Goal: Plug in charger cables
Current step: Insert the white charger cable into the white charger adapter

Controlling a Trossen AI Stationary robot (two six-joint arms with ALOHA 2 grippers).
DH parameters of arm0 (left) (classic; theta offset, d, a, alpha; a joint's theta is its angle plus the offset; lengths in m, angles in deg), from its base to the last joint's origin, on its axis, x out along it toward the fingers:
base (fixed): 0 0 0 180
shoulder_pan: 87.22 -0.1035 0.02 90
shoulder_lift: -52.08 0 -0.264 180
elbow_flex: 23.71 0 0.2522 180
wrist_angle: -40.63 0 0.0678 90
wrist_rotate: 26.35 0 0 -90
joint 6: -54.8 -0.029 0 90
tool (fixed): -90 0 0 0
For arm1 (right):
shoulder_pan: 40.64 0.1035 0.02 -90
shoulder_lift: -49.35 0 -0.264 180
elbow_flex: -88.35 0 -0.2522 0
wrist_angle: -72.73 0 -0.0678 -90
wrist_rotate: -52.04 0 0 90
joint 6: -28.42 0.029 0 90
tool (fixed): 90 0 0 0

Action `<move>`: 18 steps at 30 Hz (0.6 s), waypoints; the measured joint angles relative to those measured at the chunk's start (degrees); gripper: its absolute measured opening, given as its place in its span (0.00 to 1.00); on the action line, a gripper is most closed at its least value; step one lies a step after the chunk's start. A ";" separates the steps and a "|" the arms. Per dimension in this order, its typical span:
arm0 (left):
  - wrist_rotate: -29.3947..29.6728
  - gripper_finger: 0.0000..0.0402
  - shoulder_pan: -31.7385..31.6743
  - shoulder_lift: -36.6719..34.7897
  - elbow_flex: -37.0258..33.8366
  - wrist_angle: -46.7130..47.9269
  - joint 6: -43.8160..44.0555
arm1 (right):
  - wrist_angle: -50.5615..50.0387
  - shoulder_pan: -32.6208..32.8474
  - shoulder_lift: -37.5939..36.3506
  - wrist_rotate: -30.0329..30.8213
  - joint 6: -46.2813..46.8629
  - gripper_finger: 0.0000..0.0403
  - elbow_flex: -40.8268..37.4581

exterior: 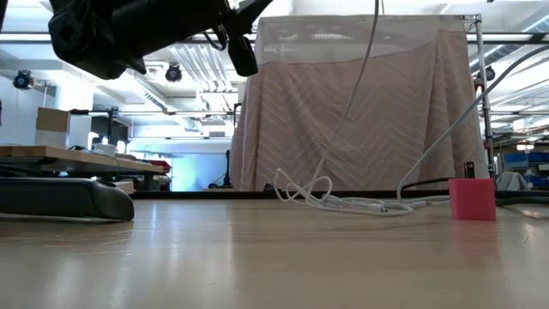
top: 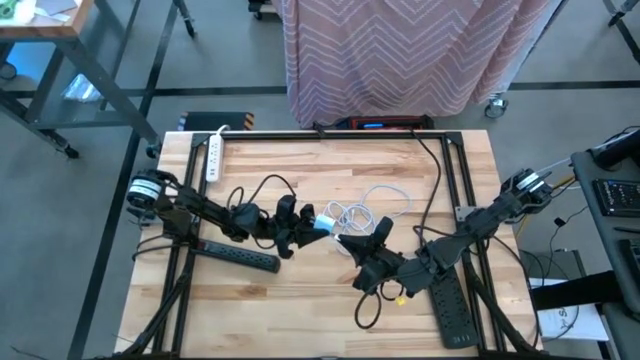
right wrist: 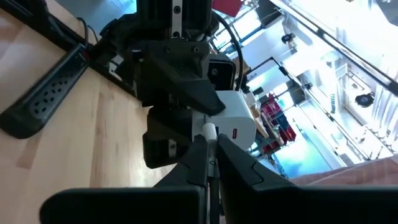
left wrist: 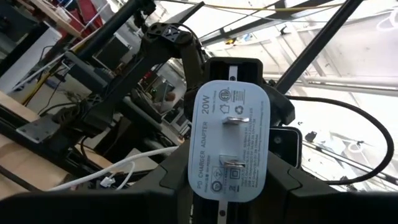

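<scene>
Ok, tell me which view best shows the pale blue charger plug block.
Left wrist view: the pale blue charger plug block faces it, prongs and label legible. High view shows a speck; right wrist only its rear; low view, nothing.

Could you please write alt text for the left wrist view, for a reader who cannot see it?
A light blue 20W charger plug block fills the centre, held in the left gripper with its two metal prongs facing the camera. Behind it sits the right arm's dark gripper, and a white charger cable lies on the wooden table.
</scene>
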State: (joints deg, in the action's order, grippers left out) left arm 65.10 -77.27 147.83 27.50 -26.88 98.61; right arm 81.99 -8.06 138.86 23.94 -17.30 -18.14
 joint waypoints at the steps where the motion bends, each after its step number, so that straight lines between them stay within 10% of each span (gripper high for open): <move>1: -0.13 0.25 0.04 0.00 0.00 0.02 0.00 | -0.02 -0.04 0.00 0.31 -0.18 0.01 0.00; 18: -0.78 0.26 0.75 0.07 0.28 0.55 -1.12 | -0.18 -0.64 0.02 -1.85 -0.60 0.01 -0.02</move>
State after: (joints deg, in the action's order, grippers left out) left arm 64.32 -76.52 147.89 27.78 -26.33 97.49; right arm 81.81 -8.70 138.89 22.09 -17.90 -18.16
